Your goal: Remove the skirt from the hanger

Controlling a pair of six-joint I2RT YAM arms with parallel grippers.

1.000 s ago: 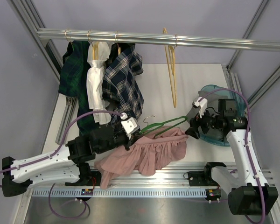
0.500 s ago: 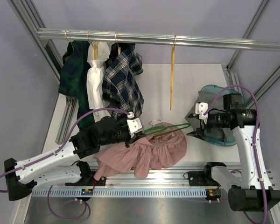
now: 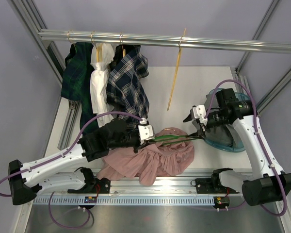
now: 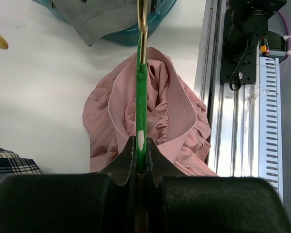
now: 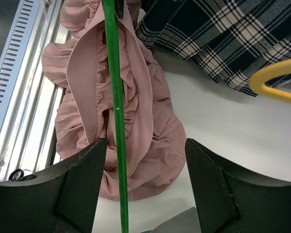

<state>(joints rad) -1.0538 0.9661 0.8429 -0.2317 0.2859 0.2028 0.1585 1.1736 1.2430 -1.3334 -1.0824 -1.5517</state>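
Note:
A thin green hanger (image 3: 174, 137) is held level above the table, and my left gripper (image 3: 146, 134) is shut on its left end. The left wrist view shows the two jaws pinching the green bar (image 4: 141, 97) at my left gripper (image 4: 141, 143). The pink skirt (image 3: 153, 158) lies bunched on the table under the hanger, its ruffled waistband (image 5: 145, 92) beside the bar; whether it still hangs on the bar I cannot tell. My right gripper (image 3: 196, 125) is open at the hanger's right end. The bar (image 5: 116, 107) passes between its fingers (image 5: 82, 184), close to the left one.
A teal basket (image 3: 222, 142) holding grey cloth stands at the right. Dark green plaid (image 3: 77, 73), white (image 3: 101, 82) and navy plaid (image 3: 128, 82) garments hang from the rail (image 3: 208, 44). An empty wooden hanger (image 3: 175, 73) hangs tilted. An aluminium rail (image 3: 184, 184) runs along the near edge.
My left gripper carried the hanger right and levelled it over the skirt. My right gripper moved left to the hanger's end, its jaws a little narrower. The wooden hanger swung.

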